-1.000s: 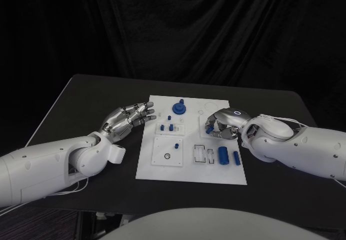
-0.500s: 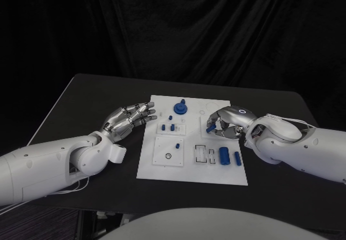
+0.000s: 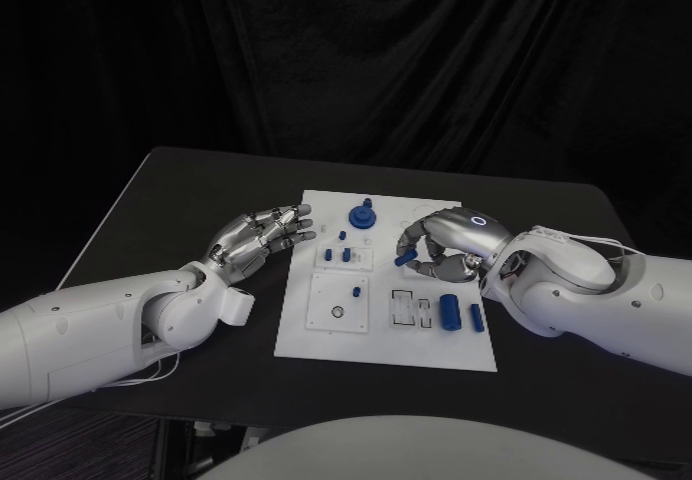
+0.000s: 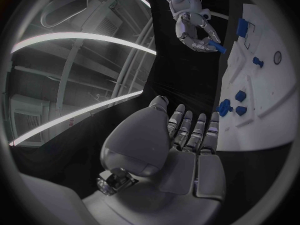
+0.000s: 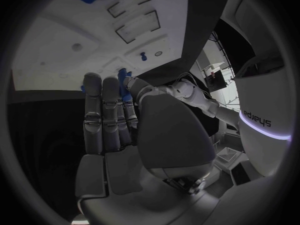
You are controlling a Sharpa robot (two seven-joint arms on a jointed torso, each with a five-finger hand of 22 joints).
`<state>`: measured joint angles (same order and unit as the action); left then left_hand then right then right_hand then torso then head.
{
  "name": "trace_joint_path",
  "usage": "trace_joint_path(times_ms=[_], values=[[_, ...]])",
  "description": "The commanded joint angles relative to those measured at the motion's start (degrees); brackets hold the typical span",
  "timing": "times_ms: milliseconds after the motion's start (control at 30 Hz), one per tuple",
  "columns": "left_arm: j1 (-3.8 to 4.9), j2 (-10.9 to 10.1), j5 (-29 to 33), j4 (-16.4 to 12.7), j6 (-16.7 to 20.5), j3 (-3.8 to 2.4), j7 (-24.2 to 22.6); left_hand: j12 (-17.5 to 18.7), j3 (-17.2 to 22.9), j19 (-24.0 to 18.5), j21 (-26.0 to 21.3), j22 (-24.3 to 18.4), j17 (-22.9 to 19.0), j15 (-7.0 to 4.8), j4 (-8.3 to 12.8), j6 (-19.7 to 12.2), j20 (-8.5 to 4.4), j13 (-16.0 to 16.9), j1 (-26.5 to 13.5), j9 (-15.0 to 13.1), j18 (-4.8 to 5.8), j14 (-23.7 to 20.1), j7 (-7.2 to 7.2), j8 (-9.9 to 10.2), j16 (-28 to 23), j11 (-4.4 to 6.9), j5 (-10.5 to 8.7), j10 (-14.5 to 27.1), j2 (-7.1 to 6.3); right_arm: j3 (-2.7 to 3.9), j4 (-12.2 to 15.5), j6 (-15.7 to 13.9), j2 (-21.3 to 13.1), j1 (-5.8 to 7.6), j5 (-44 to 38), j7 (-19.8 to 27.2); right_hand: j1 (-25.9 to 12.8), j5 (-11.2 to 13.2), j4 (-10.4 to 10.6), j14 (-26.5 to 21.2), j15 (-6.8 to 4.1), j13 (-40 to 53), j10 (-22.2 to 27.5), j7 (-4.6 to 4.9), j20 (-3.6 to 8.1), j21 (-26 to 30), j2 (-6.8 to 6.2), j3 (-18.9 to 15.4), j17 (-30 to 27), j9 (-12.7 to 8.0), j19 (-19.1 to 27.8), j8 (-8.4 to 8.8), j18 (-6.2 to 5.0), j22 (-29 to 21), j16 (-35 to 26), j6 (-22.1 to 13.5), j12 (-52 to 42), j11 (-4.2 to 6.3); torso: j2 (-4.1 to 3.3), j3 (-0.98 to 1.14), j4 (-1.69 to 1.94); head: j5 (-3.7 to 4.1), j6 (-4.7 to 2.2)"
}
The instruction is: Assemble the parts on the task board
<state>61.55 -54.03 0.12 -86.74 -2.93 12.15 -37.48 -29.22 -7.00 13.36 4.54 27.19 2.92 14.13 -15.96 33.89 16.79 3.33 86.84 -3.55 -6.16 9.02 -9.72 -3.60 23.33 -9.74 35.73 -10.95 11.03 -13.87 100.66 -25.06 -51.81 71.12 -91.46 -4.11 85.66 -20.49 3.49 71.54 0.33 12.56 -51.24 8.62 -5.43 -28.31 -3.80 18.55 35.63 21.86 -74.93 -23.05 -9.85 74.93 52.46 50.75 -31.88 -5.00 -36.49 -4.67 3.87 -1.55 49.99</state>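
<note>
Table [image 3: 173,200] first: black, and I see the white task board [image 3: 378,345] lying flat in its middle, running away from me between the two arms. My right hand [image 3: 440,245] sits over the board's right side about halfway up, fingers curled in, pinching a small blue part [image 3: 405,260] at the fingertips; the left wrist view shows the same thing from across the table, the right hand [image 4: 197,32] holding a short blue piece [image 4: 215,46] well above the board's surface. My left hand [image 3: 264,236] hovers just beside the board's left edge, above the table, fingers fairly straight and slightly apart, holding nothing; from its own wrist camera the left hand [image 4: 187,135] points its fingers at the board's edge, not touching any part. On the board, the biggest piece is a blue knob-like part [image 3: 359,216] standing near the far end. A blue cylinder [image 3: 449,311] lies near the right edge, with a thinner blue bar [image 3: 475,316] just beside it. Two small blue pegs [image 3: 336,256] stand in a raised oblong block nearer my left hand.
</note>
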Motion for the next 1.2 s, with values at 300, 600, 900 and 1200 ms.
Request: trace_joint_path(times_ms=[300,600,900,1200], values=[[-0.09,0.4,0.2,0.4,-0.9,-0.06,0.0,-0.4,0.5,0.5,0.3,0.1,0.1,0.19,0.0,0.3,-0.01,0.1,0.5,-0.1,0.71,0.1,-0.66,-0.3,0.3,-0.30,0.33,-0.1,0.25,0.01,-0.9,8.7,9.0,0.03,-14.0,-2.7,-3.3,4.2,1.7,0.4,-0.42,-0.4,-3.7,-1.25,-0.32,-1.8,-0.66,0.9,1.5,0.9,0.4,0.56,1.06,3.5,1.5,2.0,2.5,0.80,0.00,0.02,0.00,-0.61,0.01],[-0.09,0.8,0.2,0.6,-1.0,-0.06,0.1,-0.6,0.6,0.7,0.4,0.2,0.1,0.18,-0.1,0.5,-0.02,0.1,0.4,-0.1,0.72,0.2,-0.76,-0.4,0.6,-0.42,0.17,-0.3,0.31,0.00,-4.6,10.2,15.5,-1.08,-15.7,-1.5,-3.1,4.2,1.5,0.5,-0.58,-0.4,-4.6,-1.44,-0.24,-2.1,-0.66,1.2,2.1,1.2,0.4,0.73,1.06,3.5,1.9,2.5,2.9,1.04,0.06,0.00,0.06,-1.09,0.01],[-0.09,1.2,0.2,1.1,-1.3,-0.06,0.3,-0.9,0.7,0.7,0.4,0.1,0.1,0.18,-0.3,0.7,-0.02,0.1,0.3,-0.2,0.73,0.3,-0.85,-0.5,0.7,-0.58,-0.06,-0.5,0.31,-0.01,-8.4,12.2,18.9,-2.43,-16.0,-1.2,-2.9,4.4,1.1,0.1,-0.73,-0.2,-5.6,-1.56,-0.13,-1.5,-0.84,1.3,1.7,1.5,0.7,0.94,0.95,3.4,1.6,3.0,3.1,1.28,-0.06,-0.11,0.16,-1.15,0.01],[-0.09,1.6,0.2,1.5,-1.5,-0.06,0.2,-0.7,0.7,0.8,0.4,0.2,0.1,0.21,-0.4,0.7,-0.02,0.1,0.2,-0.2,0.73,0.2,-0.90,-0.5,0.7,-0.61,-0.08,-0.4,0.26,-0.01,-8.6,12.7,18.8,-3.08,-15.7,-0.8,-3.0,4.6,1.1,-0.1,-0.73,-0.2,-5.8,-1.54,-0.11,-1.4,-0.90,1.3,1.5,1.5,0.8,1.08,0.95,3.4,1.4,3.0,3.3,1.26,-0.03,-0.04,0.01,-1.24,0.01]])
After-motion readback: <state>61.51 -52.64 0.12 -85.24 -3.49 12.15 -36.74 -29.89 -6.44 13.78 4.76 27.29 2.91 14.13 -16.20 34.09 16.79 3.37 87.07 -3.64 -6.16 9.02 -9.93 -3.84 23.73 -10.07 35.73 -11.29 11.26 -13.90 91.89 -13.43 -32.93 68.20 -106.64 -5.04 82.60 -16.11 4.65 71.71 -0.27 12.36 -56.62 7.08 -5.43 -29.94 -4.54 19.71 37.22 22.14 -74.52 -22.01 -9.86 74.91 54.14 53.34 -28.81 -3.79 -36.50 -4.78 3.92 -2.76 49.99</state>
